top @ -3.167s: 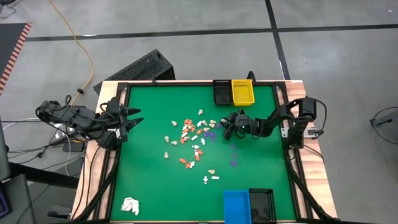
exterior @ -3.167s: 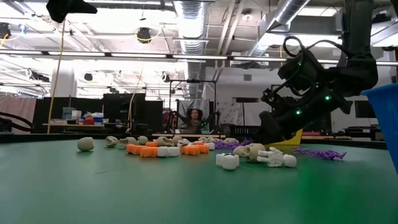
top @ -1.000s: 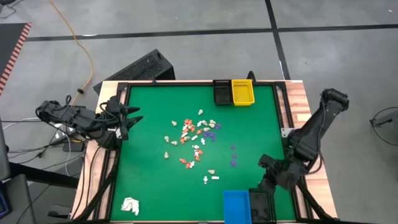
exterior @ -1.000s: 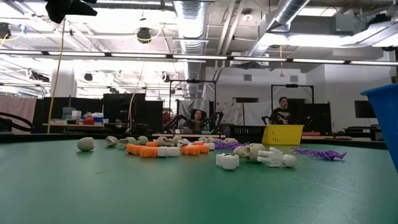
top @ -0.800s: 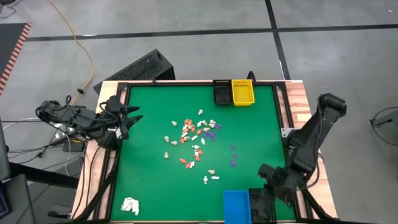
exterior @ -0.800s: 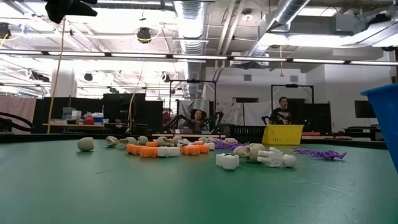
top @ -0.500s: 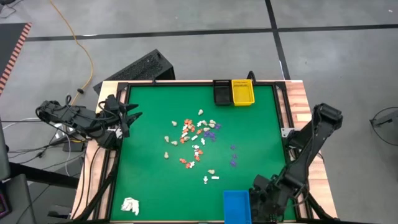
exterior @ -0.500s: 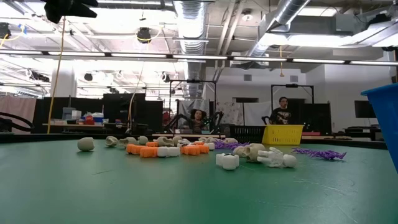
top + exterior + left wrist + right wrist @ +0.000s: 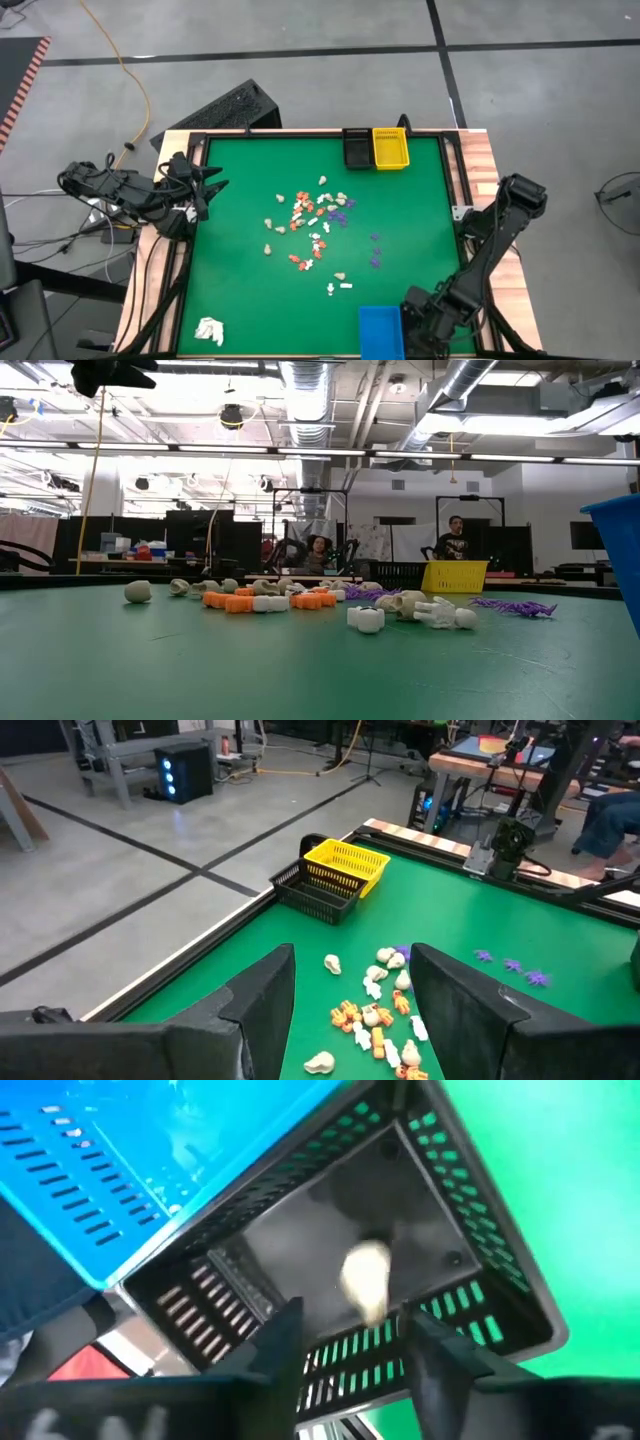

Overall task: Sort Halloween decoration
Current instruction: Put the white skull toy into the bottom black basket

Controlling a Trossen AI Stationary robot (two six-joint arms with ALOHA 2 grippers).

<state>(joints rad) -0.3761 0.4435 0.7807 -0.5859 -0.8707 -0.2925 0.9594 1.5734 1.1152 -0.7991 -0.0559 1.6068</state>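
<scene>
Tabletop (image 9: pixel 240 290) of green felt carries scattered tiny orange, purple, white and cream Halloween decoration pieces (image 9: pixel 312 222) around its middle. At the near right edge, the right pincer (image 9: pixel 350 1345), fingers apart, hangs over a black slotted plastic basket (image 9: pixel 300 1250) beside a blue plastic bin (image 9: pixel 378 327); one cream piece (image 9: pixel 365 1278) lies within the basket. The left pincer (image 9: pixel 350 1020) waits spread apart at the left edge.

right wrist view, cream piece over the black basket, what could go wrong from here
1. The cream piece shows blurred between the right gripper fingers, which stand apart over the black basket; it may bounce out.
2. The blue basket touches the black one, so a stray piece could land in the wrong bin.
3. The gripper sits low by the basket rim and might snag it when lifting.
</scene>
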